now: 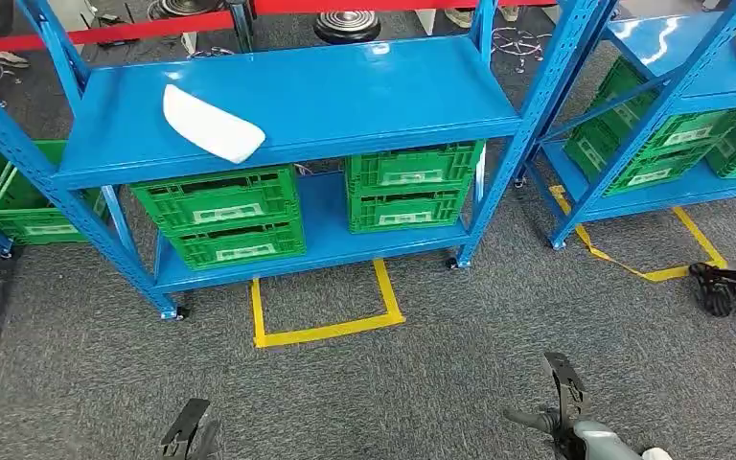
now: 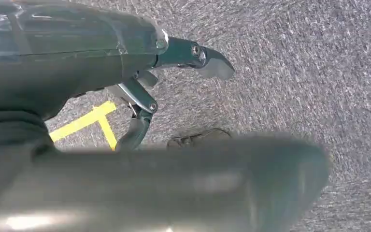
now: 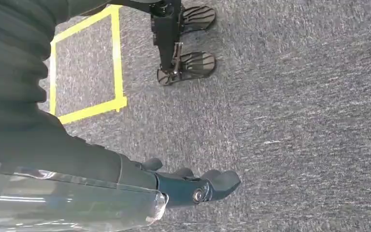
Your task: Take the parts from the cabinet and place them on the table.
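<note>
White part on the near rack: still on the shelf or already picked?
On the shelf. The white part lies flat on the blue rack's top shelf; left hand and right hand hang low over the carpet, holding nothing.

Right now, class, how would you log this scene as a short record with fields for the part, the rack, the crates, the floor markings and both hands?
part: white part lying on the rack's top shelf, untouched
rack: blue shelf rack on wheels, straight ahead
crates: green crates stacked on the lower shelf
floor marking: yellow tape outline on grey carpet before the rack
left hand: low over the carpet, holding nothing
right hand: low over the carpet, holding nothing
</note>
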